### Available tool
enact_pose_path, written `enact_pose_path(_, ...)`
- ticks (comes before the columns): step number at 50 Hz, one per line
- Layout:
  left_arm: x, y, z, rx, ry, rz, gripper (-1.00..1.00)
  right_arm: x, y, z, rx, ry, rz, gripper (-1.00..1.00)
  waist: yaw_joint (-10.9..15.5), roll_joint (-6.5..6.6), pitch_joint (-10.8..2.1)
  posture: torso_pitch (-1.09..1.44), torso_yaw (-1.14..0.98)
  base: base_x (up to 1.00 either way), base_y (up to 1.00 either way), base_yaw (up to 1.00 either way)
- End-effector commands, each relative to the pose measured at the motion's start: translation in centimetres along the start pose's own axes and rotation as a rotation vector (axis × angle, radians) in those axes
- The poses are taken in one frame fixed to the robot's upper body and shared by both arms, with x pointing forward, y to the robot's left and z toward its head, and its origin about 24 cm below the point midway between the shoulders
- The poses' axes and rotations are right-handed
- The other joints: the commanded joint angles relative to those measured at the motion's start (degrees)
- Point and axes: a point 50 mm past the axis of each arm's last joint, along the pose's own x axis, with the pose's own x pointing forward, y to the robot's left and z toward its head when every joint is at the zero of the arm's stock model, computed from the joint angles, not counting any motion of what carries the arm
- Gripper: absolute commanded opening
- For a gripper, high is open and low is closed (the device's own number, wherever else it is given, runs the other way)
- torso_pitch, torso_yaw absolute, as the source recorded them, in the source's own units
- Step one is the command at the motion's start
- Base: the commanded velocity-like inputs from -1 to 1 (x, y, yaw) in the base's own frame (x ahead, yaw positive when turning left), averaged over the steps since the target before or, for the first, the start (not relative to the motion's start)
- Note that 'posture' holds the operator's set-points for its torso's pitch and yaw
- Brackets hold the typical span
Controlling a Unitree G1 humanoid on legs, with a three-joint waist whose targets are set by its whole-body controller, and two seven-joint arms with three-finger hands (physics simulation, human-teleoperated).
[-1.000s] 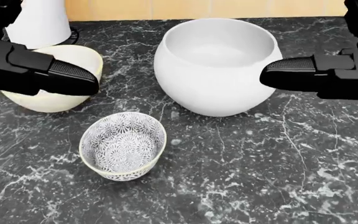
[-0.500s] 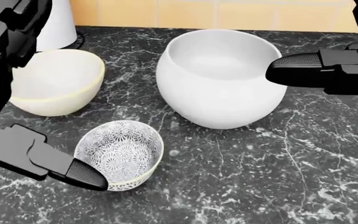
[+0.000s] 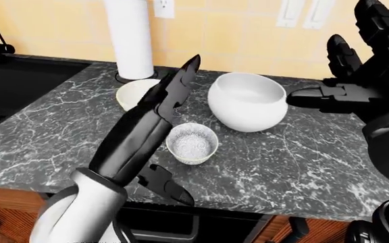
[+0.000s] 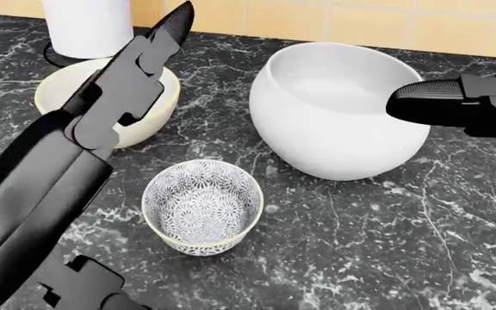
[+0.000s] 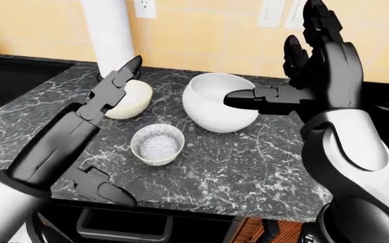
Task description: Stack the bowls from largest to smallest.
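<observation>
Head view, nearest first: the left hand (image 4: 101,123) comes in from 7 o'clock, its long black fingers stretched out flat and spread, gripping nothing. One finger lies over the cream bowl (image 4: 149,123) with its tip toward 12 o'clock, while a separate digit juts out low at 7 o'clock, over the counter edge. Whether the hand touches the cream bowl cannot be told.

Just inside that, slightly toward 7 o'clock of centre, stands the small patterned bowl (image 4: 202,206), upright on the black marble counter (image 4: 386,258), with a grey floral print inside and a pale rim. No finger reaches it.

At 10 o'clock from the patterned bowl sits the cream bowl, mid-sized and upright, partly hidden by the left hand. At 1 o'clock from the patterned bowl stands the large white bowl (image 4: 334,123), round-bellied, upright and empty. All three bowls stand apart from one another.

The right hand (image 5: 302,86) enters from 3 o'clock, held upright with fingers splayed wide; its thumb points across the rim of the large white bowl, and the hand grips nothing.

Farther off, at 11 o'clock, a white paper towel roll (image 3: 130,35) stands upright just beyond the cream bowl, before a yellow tiled wall (image 3: 228,30). A black sink (image 3: 19,86) lies at 9 o'clock in the left-eye view.
</observation>
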Motion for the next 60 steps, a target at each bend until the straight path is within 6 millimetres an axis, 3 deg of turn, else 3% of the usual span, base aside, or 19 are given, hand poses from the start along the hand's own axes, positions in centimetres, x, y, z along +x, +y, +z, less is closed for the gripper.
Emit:
enact_pose_path(1, 0.2, 0.2, 0.6, 0.042, -0.034, 0.025, 1.00, -0.1, -0.5, 1.1, 0.008, -0.067, -0.026, 1.00, 0.00, 0.01, -0.70, -0.23, 0.00, 0.00, 0.00, 0.00)
enact_pose_path(20, 3.7, -1.4, -0.5, 0.161, -0.014, -0.046, 1.00, -0.2, -1.4, 1.1, 0.011, -0.068, -0.049, 1.00, 0.66, -0.32, -1.44, -0.23, 0.00, 0.00, 0.00, 0.00)
enact_pose_path(34, 4.3, -2.5, -1.6, 0.298, -0.017, -0.065, 1.00, -0.3, -1.5, 1.0, 0.013, -0.067, -0.056, 1.00, 0.58, -0.28, -1.87, -0.23, 0.00, 0.00, 0.00, 0.00)
enact_pose_path(51, 4.4, -4.2, -3.3, 0.313, 0.004, -0.136, 1.00, -0.3, -1.7, 0.5, 0.016, -0.062, -0.062, 1.00, 0.56, -0.08, -2.47, -0.23, 0.00, 0.00, 0.00, 0.00)
enact_pose_path(56, 4.7, -4.6, -3.9, 0.318, 0.017, -0.153, 0.68, -0.2, -1.7, 0.5, 0.016, -0.062, -0.062, 1.00, 0.56, 0.01, -2.61, -0.23, 0.00, 0.00, 0.00, 0.00)
enact_pose_path(60, 5.0, -4.8, -4.5, 0.317, 0.028, -0.159, 0.60, -0.3, -1.7, 0.4, 0.016, -0.061, -0.063, 1.00, 0.55, 0.06, -2.67, -0.23, 0.00, 0.00, 0.00, 0.00)
